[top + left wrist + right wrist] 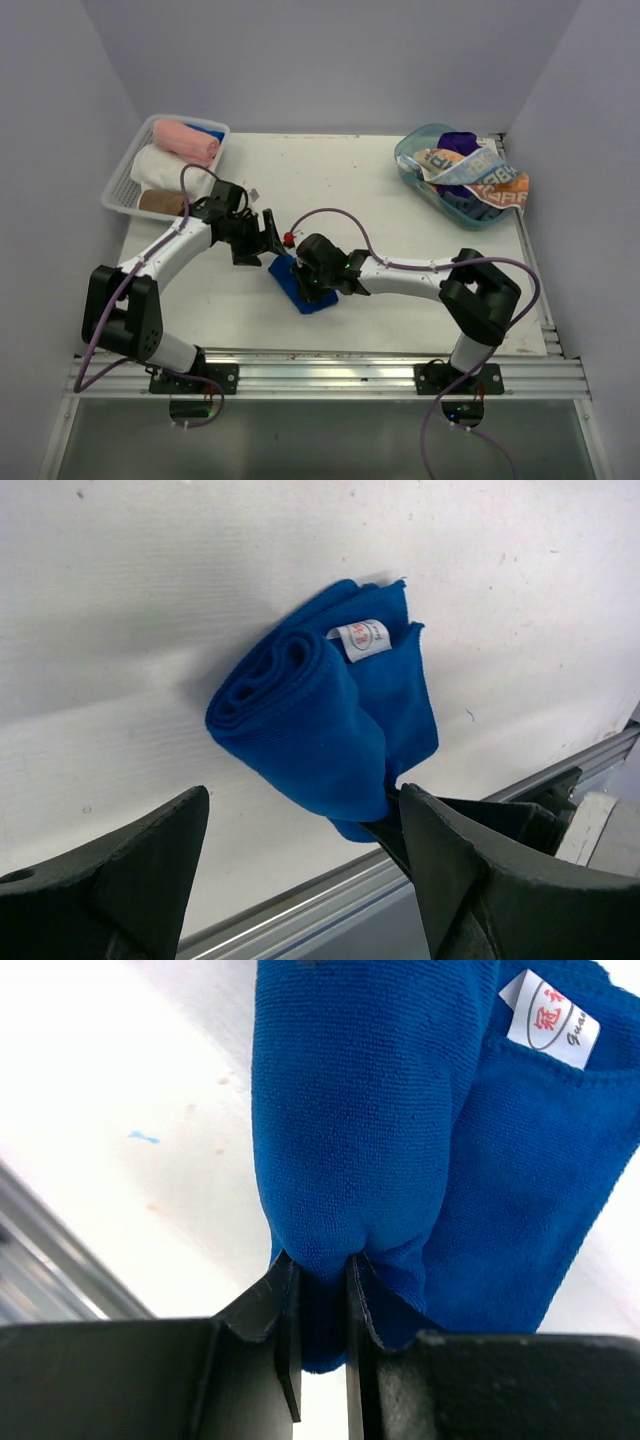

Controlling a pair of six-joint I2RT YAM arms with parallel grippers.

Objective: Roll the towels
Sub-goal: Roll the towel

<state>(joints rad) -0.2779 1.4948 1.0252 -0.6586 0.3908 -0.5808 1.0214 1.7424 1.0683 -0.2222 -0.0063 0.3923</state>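
The solid royal-blue soft cloth towel (320, 730) lies loosely rolled on the white bench (400, 200), near the silver metal front rail (330, 362), with a flat tail bearing a small white sewn label (360, 640) trailing beside the roll. Your right fingers (288, 1340) are pinched together on one end of the roll, the plush pile bulging above them. Your left fingers (140, 870) stand wide apart, holding nothing, just short of the roll's spiral end. Expect this cloth to be light, limp and springy: it will likely squash under any grip and loosen once let go, though the nap should not slip. The best hold looks to be across the thick body of the roll, trapping all the layers, rather than on the thin tail or the label corner, which would only peel a layer away.
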